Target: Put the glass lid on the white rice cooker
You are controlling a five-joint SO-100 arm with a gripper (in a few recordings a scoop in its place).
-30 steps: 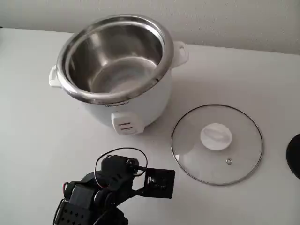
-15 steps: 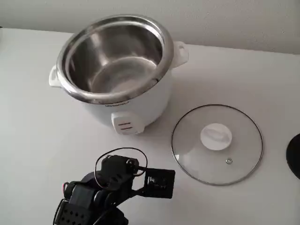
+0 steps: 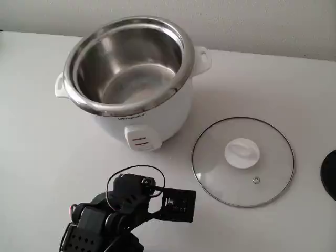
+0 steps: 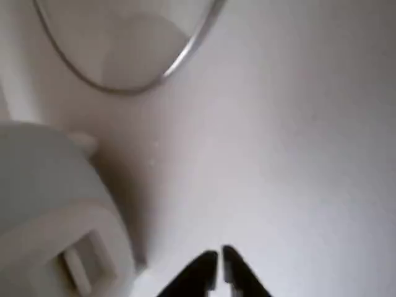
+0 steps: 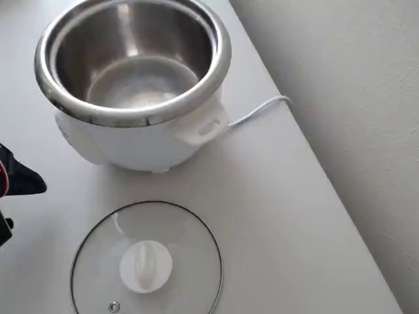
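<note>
The white rice cooker [image 3: 137, 113] stands open at the back left of the table, its steel inner pot [image 3: 128, 68] empty. In the fixed view the glass lid [image 3: 242, 160] lies flat on the table to the cooker's right, white knob up. My black arm [image 3: 126, 210] sits low at the front, short of both and touching neither. In the wrist view my gripper [image 4: 219, 258] is shut on nothing, its tips close together over bare table. There the cooker's switch panel [image 4: 74, 266] is at lower left and the lid's rim [image 4: 179, 59] is farther ahead. From overhead, the lid [image 5: 147, 261] lies below the cooker [image 5: 131, 137].
A white power cord [image 5: 258, 111] runs from the cooker toward the table's edge by the wall. A dark round object [image 3: 331, 173] shows at the right edge of the fixed view. Bare white table [image 3: 47, 157] lies between the arm, cooker and lid.
</note>
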